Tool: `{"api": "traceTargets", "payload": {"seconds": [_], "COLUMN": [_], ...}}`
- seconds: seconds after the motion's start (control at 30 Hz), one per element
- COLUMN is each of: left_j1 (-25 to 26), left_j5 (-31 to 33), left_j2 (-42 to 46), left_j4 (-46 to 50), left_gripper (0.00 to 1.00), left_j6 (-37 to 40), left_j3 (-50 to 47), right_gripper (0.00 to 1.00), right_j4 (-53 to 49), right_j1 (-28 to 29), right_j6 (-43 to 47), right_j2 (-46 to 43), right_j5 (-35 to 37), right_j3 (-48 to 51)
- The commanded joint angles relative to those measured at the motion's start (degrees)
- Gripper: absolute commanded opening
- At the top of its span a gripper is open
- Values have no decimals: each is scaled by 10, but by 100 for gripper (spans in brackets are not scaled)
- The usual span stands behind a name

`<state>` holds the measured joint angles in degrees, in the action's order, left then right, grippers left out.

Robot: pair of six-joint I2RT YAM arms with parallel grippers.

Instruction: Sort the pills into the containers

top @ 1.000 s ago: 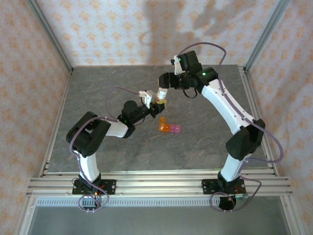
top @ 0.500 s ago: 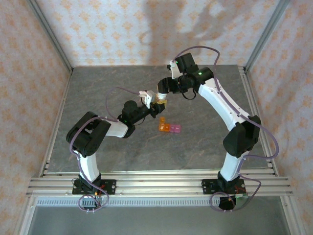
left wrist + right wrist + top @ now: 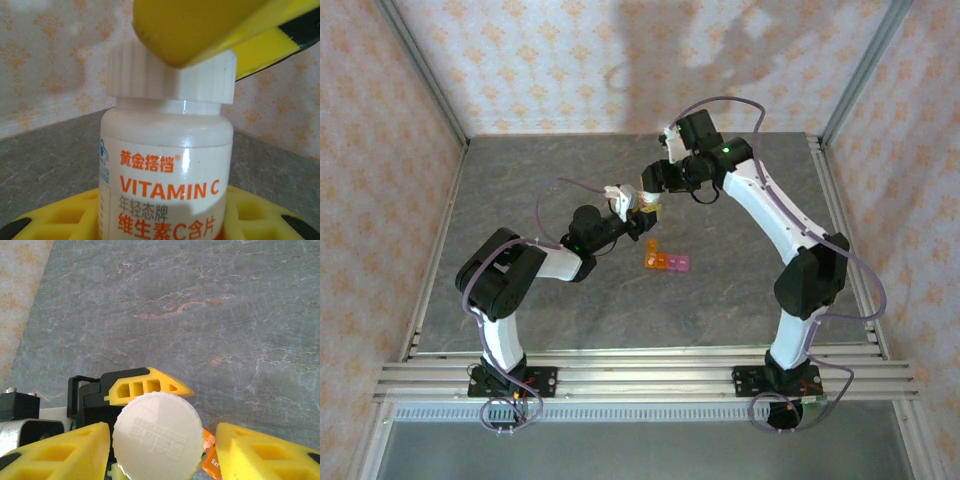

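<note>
Mid-table: bottle (image 3: 165, 150) within left jaws, cap (image 3: 159, 435) between right jaws. On the table (image 3: 520, 200), just in front and slightly right: containers (image 3: 666, 261).

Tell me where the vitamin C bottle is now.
Near the table's middle in the top view, the vitamin C bottle is held in the left gripper, just beyond the strip of cells, with the right gripper straddling its cap.

- The left arm (image 3: 525, 268) runs low, elbow folded near its base, forearm stretched toward mid-table.
- The left gripper (image 3: 641, 216) is clamped on the vitamin C bottle (image 3: 165, 165), with its yellow fingers (image 3: 255, 220) hugging the bottle's body on both sides.
- The right arm (image 3: 790, 230) arches high, wrist bent over and aimed downward.
- The right gripper (image 3: 160, 452) sits over the cap (image 3: 159, 435), finger pads (image 3: 55, 452) spread either side — a gap shows at one of them.
</note>
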<state>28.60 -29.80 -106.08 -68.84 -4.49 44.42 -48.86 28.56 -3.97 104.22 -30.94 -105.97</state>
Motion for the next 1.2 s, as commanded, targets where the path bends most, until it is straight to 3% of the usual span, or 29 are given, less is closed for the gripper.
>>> {"api": "traceTargets", "payload": {"seconds": [0.0, 0.23, 0.4, 0.53, 0.67, 0.77, 0.97, 1.17], "left_j1": [0, 0, 0, 0, 0, 0, 0, -3], "left_j5": [-12, -12, -8, 1, 1, 2, -1, -31], "left_j2": [24, 23, 21, 20, 20, 20, 20, 20], "left_j4": [-36, -37, -37, -37, -35, -37, -37, -37], "left_gripper": [0, 0, 0, 0, 0, 0, 0, 0], "left_j6": [-1, -3, -2, 2, 4, 5, 5, -4], "left_j3": [13, 14, 15, 14, 10, 9, 13, 16], "right_gripper": [54, 41, 42, 42, 43, 47, 68, 78], "right_j4": [-2, 25, 68, 124, 126, 110, 110, 75], "right_j1": [2, 14, 55, 74, 70, 55, 18, -8], "right_j6": [-4, -75, -195, -259, -257, -247, -216, -109], "right_j2": [4, -11, -33, -46, -53, -60, -106, -116], "right_j5": [-1, 51, 162, 186, 200, 187, 130, 66], "right_j3": [-2, 32, 90, 137, 124, 96, 83, 68]}}
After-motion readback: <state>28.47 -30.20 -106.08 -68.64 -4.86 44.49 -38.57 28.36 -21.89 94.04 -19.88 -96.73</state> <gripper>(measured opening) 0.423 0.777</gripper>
